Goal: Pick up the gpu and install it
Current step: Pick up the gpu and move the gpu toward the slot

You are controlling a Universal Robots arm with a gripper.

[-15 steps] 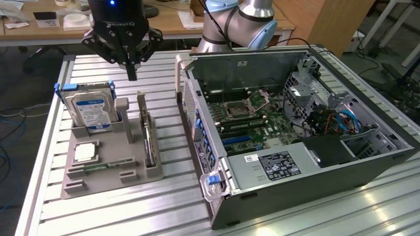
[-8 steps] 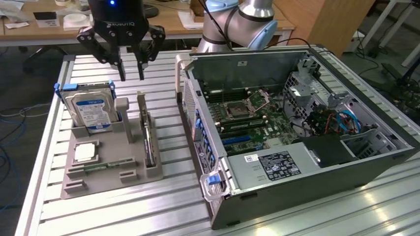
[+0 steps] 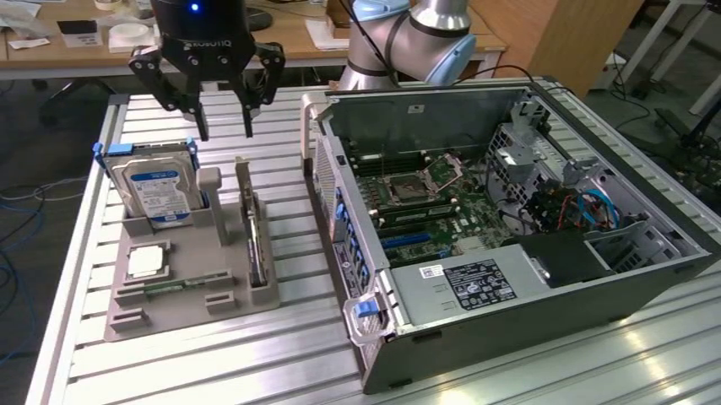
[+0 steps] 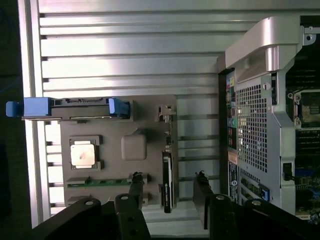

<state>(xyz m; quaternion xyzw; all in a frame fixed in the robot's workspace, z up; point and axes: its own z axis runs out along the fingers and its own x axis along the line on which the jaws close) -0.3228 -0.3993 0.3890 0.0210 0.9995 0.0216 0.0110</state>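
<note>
Misalignment worries me: my hand (image 3: pixel 225 131), fingers spread above the gpu (image 3: pixel 257 245), could clip the drive (image 3: pixel 158 190) descending.

A slatted metal desk (image 3: pixel 225 371) is spreading across the exterior view, and light is glaring off its ribs at five o'clock. Behind it, at eleven o'clock, a wooden desk (image 3: pixel 67 54) is carrying loose papers (image 3: pixel 25 34) — at one o'clock a wooden panel (image 3: pixel 552 34) is standing upright. Dark floor (image 3: pixel 29 245) is showing at nine o'clock, with blue cables (image 3: pixel 13 198) trailing over it.
</note>
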